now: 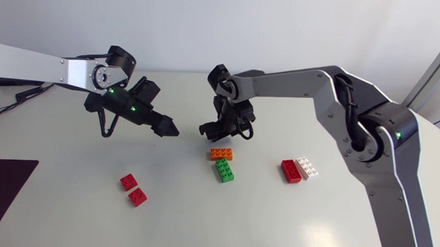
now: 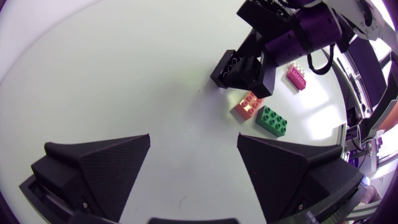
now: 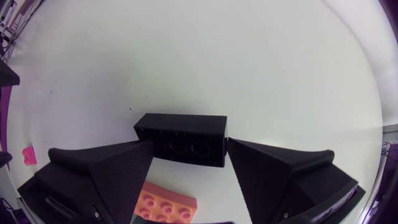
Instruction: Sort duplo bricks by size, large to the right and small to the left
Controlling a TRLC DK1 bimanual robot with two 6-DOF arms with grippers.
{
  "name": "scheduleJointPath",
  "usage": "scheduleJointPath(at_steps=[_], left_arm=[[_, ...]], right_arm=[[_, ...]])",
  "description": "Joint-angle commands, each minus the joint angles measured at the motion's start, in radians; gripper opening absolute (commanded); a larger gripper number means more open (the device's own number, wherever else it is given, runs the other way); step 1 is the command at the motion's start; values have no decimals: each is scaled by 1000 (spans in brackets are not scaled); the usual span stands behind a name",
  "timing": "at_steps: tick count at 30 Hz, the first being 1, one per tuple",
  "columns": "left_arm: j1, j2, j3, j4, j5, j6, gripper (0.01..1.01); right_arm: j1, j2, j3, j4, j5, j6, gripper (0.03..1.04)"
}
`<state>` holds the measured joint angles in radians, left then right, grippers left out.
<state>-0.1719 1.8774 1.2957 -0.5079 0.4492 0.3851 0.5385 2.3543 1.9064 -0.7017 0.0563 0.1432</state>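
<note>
The right gripper (image 3: 189,152) holds a black brick (image 3: 180,127) tight, just above the table. The left gripper (image 2: 194,138) is open and empty. Small red bricks (image 1: 128,181) lie left. The orange brick (image 1: 221,153) and green brick (image 1: 225,170) wait in the middle.

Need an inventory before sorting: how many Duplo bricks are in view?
7: two small red bricks lie left; orange brick, green brick mid-table; large red brick, white brick right; black brick gripped by the right end effector. None appears hidden.
</note>
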Motion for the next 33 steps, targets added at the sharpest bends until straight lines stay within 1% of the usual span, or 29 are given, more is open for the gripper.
scheduleJointPath(at_steps=[1, 3, 5, 7, 15, 19, 21, 25, 26, 29, 31, 33], left_arm=[[3, -17, -19, 6, 13, 21, 974], [2, -17, -22, 6, 13, 21, 974], [-1, -17, -22, 6, 14, 21, 974], [-6, -18, -22, 6, 14, 21, 974], [-37, -35, -19, 5, 14, 8, 974], [-67, -41, -24, 2, 14, 3, 974], [-84, -40, -22, 2, 14, 0, 974], [-113, -40, -10, 2, 14, -17, 974], [-120, -40, -9, 2, 14, -20, 975], [-136, -41, -9, 0, 14, -26, 975], [-149, -41, -9, 0, 13, -29, 975], [-158, -41, -6, 0, 13, -37, 975]], right_arm=[[-6, -32, -92, -12, 14, 19, 811], [-14, -67, -148, -1, 16, 19, 811], [-26, -124, -227, 25, 20, 19, 759], [-37, -178, -300, 42, 22, 19, 759], [-87, -472, -693, 142, 4, 1, 759], [-110, -615, -880, 165, -4, -19, 759], [-135, -673, -949, 173, -13, -39, 759], [-206, -764, -1046, 174, -30, -86, 766], [-218, -791, -1070, 173, -38, -97, 777], [-221, -871, -1141, 156, -61, -119, 915], [-213, -920, -1173, 139, -78, -123, 985], [-212, -948, -1190, 128, -87, -123, 993]])
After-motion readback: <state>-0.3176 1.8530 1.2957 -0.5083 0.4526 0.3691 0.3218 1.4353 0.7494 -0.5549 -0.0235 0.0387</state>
